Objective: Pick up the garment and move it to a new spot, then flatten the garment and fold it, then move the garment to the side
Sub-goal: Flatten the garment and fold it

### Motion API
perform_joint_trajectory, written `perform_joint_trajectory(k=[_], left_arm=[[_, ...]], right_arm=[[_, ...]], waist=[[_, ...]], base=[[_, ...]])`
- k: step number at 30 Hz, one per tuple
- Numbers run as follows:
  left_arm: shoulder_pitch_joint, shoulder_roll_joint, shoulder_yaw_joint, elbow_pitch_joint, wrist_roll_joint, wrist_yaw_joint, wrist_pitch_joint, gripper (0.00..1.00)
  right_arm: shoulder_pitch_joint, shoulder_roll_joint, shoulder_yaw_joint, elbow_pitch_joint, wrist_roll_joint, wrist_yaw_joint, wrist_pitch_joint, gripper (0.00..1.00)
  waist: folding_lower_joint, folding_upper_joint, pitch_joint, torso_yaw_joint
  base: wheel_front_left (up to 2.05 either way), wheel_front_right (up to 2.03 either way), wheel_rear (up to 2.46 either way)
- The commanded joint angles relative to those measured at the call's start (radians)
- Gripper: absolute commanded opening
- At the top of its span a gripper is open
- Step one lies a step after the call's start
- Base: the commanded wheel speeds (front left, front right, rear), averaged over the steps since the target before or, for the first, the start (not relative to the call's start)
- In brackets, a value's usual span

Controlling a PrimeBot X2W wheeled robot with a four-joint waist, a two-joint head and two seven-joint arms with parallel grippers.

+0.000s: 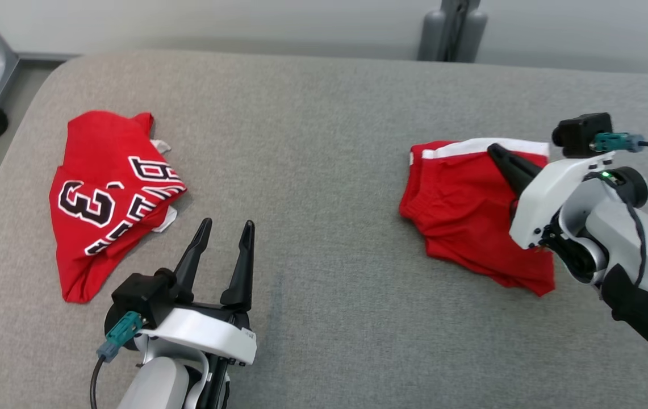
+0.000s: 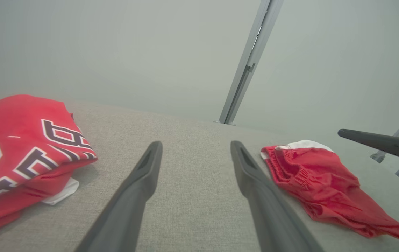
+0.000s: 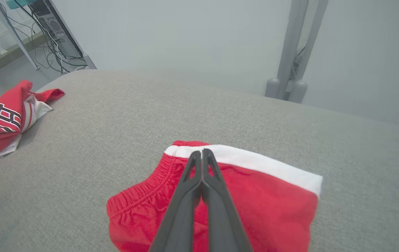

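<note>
Left gripper (image 1: 227, 223): jaws wide, empty, well left of shorts (image 1: 460, 204).
Right gripper (image 1: 497, 152): fingers pressed together, holding nothing, poised above shorts' white band.
Shorts: folded, on grey table (image 1: 324, 113).
Advice: probably side-move; grip both layers, slide low.

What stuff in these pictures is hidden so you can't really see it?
1. Head view: crumpled folds hide part of the lettering on the jersey.
2. Left wrist view: the left edge cuts off the jersey.
3. Head view: the right arm covers part of the shorts.
4. Right wrist view: the shut right fingers and the bottom edge hide the shorts' near end.
</note>
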Motion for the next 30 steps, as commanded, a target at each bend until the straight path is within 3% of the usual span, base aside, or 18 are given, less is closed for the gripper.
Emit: perform_joint_trajectory(k=[1, 5, 8, 14, 20, 30], left_arm=[[0.012, 0.004, 0.011, -0.002, 0.008, 0.001, -0.003, 1.00], [0.035, 0.004, 0.033, -0.019, 0.011, 0.004, -0.003, 1.00], [0.052, 0.004, 0.055, -0.040, 0.012, 0.009, -0.003, 1.00], [0.097, 0.004, 0.102, -0.083, 0.020, 0.008, -0.003, 1.00], [0.123, 0.004, 0.126, -0.106, 0.032, 0.006, -0.003, 1.00], [0.172, 0.004, 0.148, -0.130, 0.054, -0.009, -0.003, 1.00]], right_arm=[[0.007, -0.014, 0.000, -0.002, 0.003, 0.000, -0.035, 0.00], [0.019, -0.041, -0.027, 0.016, -0.022, 0.000, -0.102, 0.00], [0.028, -0.058, -0.113, 0.012, -0.061, 0.000, -0.117, 0.00], [0.231, -0.072, -0.571, -0.144, -0.353, 0.000, -0.114, 0.00], [0.525, 0.028, -0.911, -0.355, -0.641, 0.000, -0.114, 0.00], [0.806, 0.203, -1.160, -0.566, -0.870, 0.000, -0.114, 0.00]], waist=[[0.0000, 0.0000, -0.038, -0.029], [0.0000, 0.0000, -0.079, -0.056], [0.0000, 0.0000, -0.103, -0.078], [0.0000, 0.0000, -0.141, -0.130], [0.0000, 0.0000, -0.155, -0.164], [0.0000, 0.0000, -0.169, -0.193]], base=[[0.00, 0.00, 0.00], [0.00, 0.00, 0.00], [0.00, 0.00, 0.00], [0.00, 0.00, 0.00], [0.00, 0.00, 0.00], [0.00, 0.00, 0.00]])
